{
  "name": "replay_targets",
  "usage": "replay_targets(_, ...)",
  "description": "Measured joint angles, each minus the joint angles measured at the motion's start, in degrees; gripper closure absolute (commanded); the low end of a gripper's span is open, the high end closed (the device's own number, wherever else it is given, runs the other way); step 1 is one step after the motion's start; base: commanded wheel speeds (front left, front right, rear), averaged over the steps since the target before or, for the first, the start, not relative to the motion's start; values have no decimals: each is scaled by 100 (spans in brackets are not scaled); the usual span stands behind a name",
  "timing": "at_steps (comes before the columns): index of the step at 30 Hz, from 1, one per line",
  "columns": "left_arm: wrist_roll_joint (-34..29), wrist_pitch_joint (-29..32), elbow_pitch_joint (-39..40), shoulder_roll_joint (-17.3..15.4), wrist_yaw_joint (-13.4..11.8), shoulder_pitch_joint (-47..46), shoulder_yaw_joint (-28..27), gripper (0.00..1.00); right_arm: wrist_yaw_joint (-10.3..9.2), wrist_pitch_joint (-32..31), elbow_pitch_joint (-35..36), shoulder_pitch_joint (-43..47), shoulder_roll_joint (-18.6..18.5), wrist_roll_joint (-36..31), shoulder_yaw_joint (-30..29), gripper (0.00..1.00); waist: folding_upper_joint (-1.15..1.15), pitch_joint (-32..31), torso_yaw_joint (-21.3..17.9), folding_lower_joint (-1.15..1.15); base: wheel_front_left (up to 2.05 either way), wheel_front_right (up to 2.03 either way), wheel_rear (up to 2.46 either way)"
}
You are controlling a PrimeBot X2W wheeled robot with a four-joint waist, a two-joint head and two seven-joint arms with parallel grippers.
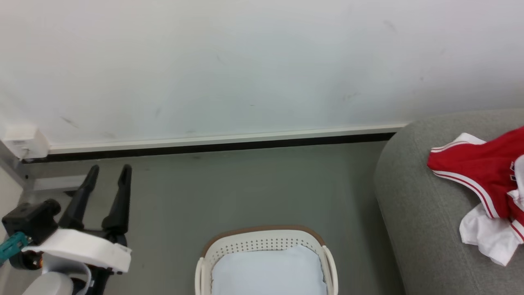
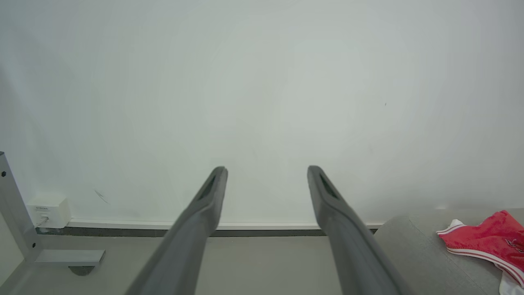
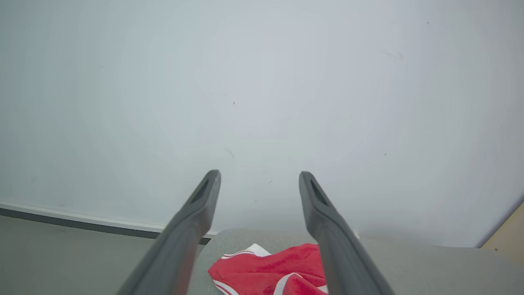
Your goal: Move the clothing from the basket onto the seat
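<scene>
The red clothing (image 1: 483, 172) with white striped trim and white fabric lies bunched on the grey seat (image 1: 425, 205) at the right. The same clothing (image 2: 491, 241) lies at the lower right of the left wrist view, and the clothing (image 3: 278, 272) sits low between the fingers in the right wrist view. The off-white basket (image 1: 266, 246) with a brown rim stands on the floor at bottom centre, holding a flat pale pad (image 1: 268, 272). My left gripper (image 1: 109, 171) is open at the lower left, left of the basket, holding nothing. My right gripper (image 3: 258, 176) is open above the seat (image 3: 409, 266), empty.
A white wall with a pale skirting board (image 1: 225, 139) runs behind the grey floor. A small white wall box (image 1: 24, 141) and a metal frame leg (image 2: 16, 213) stand at the far left. Bare floor lies between the basket and the wall.
</scene>
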State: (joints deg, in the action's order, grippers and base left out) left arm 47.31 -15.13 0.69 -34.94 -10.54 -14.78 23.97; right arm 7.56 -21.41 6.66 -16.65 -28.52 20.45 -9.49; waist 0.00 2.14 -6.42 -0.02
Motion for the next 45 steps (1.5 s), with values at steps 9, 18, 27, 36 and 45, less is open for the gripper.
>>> replay_targets(9, -753, 0, -353, 794, 542, 956, -1068, 0, -1, 1668, 370, 1074, 2182, -747, 483, 0, 0, -217, 501, 1, 0, 0, 0)
replay_targets(18, -1719, 0, -871, 1712, 1196, 1419, -1753, 0, -1, 3226, -392, 2089, 2551, -791, 991, 0, 0, -231, 715, 2, 0, 0, 0)
replay_targets(27, -2516, 0, -1167, 2258, 1648, 1433, -2319, 0, -1, 3610, -1257, 1872, 2570, -568, 1456, 0, 0, -190, 644, 2, 0, 0, 0)
replay_targets(36, -2791, 0, -1283, 2458, 1777, 1377, -2540, 0, -1, 3638, -1430, 1622, 2569, -353, 1572, 0, 0, -97, 598, 2, 0, 0, 0)
replay_targets(45, -2789, 8, -1504, 2587, 1790, 1463, -2494, 100, 0, 3620, -1604, 1757, 2573, -322, 1636, 100, 0, -66, 597, 2, 0, 0, 0)
